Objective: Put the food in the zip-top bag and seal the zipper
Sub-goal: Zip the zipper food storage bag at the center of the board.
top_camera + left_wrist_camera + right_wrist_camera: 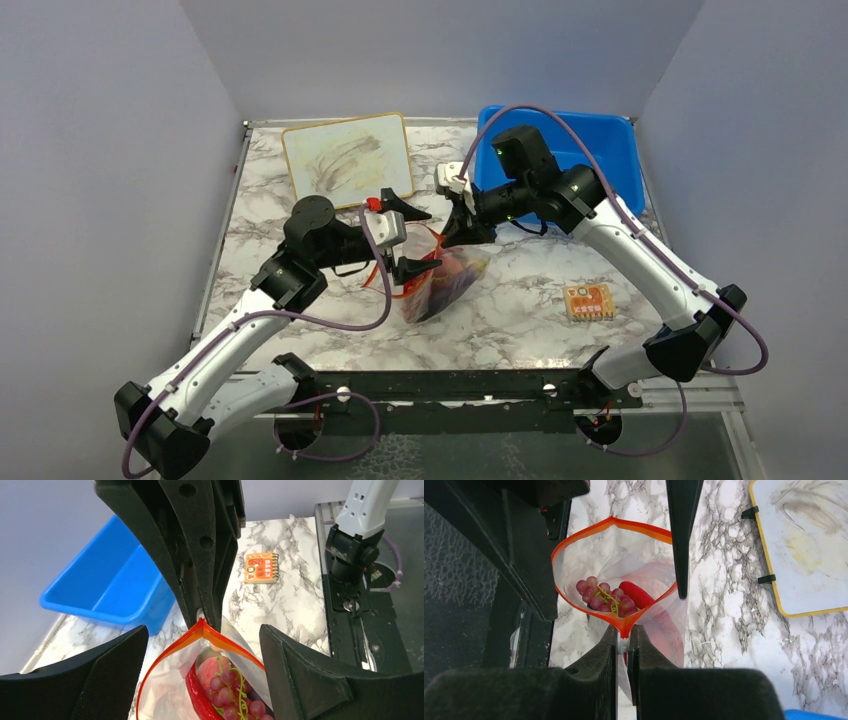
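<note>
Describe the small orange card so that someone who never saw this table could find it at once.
Start at the marble table and find the blue bin at its far right corner. Nearer than the bin, right of the clear bag, a small flat card lies alone on the marble. It is orange with tiny pictures, unlike the large yellow-framed board at the far left.

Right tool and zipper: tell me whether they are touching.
Touching. The right wrist view shows the right tool shut on the zipper at its near corner.
</note>
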